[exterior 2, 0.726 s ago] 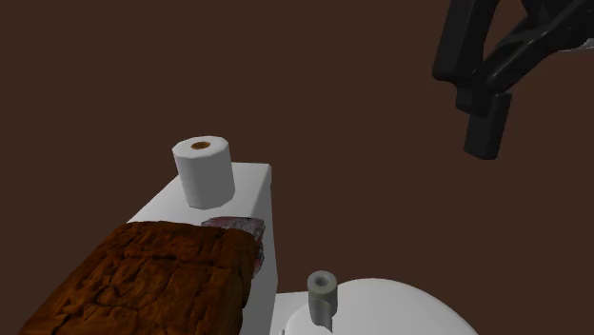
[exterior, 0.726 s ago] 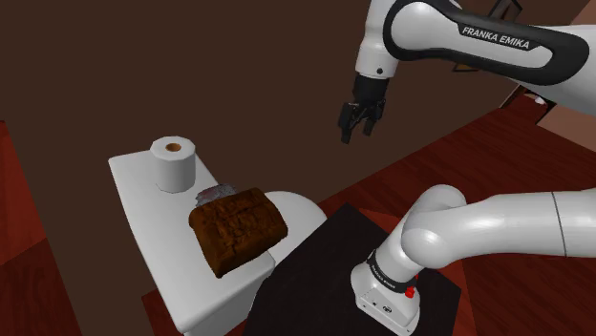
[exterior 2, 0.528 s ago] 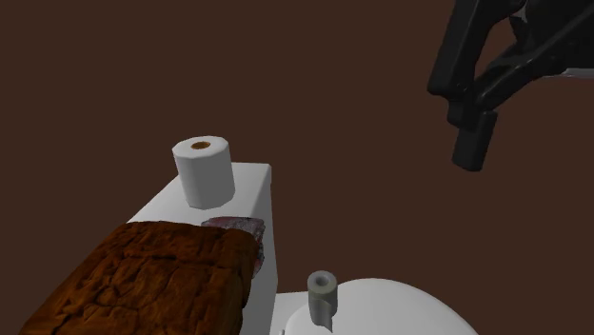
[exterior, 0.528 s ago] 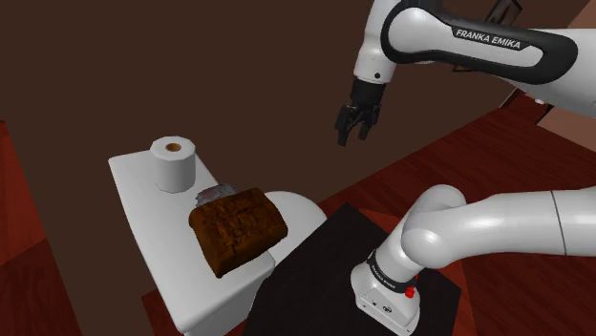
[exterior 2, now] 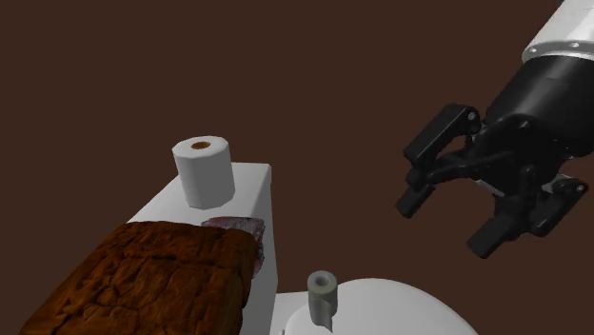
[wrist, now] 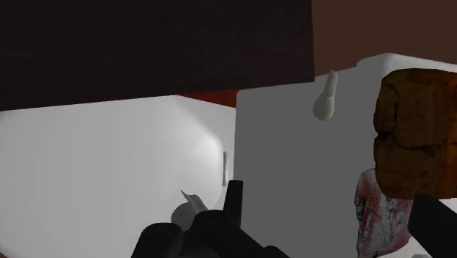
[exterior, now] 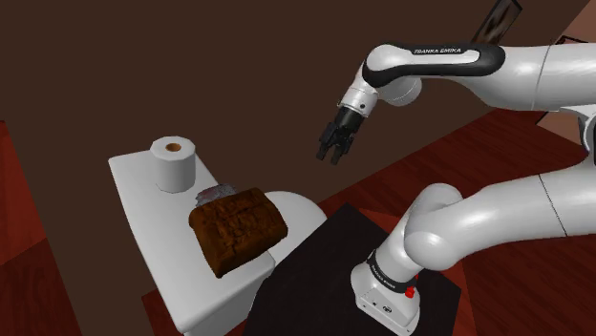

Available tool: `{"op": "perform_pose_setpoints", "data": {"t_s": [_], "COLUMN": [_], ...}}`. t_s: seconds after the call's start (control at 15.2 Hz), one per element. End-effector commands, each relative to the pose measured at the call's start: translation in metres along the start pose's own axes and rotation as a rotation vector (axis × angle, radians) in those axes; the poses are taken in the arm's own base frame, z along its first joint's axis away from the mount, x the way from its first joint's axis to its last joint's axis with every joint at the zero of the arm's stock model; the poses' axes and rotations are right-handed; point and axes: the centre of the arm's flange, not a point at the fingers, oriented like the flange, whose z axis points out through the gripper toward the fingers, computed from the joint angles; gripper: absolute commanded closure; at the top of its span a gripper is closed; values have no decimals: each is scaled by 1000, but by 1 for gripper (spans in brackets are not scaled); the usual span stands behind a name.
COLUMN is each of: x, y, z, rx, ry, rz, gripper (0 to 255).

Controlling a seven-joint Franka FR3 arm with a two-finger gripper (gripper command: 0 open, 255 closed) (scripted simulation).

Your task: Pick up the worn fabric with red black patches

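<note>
Now I've dipped and tilted the hand [exterior: 330,157], spread open and empty, toward the patched fabric [exterior 2: 234,226], so the approach is underway.

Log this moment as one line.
gripper: open, in air | worn red-patched fabric: on toilet tank beside brown block | grasp: not yet
</note>
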Motion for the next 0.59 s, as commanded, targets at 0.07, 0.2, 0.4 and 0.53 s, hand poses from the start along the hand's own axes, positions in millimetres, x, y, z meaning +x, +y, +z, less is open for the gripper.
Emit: {"op": "perform_pose_setpoints", "data": {"t_s": [0.07,0.2,0.4,0.53], "x": [22,37,60,75], "y": [28,41,54,58], "z": [33,60,102,131], "rx": [188,312,496,620], "ry": [7,6,6,5], "rz": [-35,-58,-92,-115], "gripper": [0,0,0,0]}}
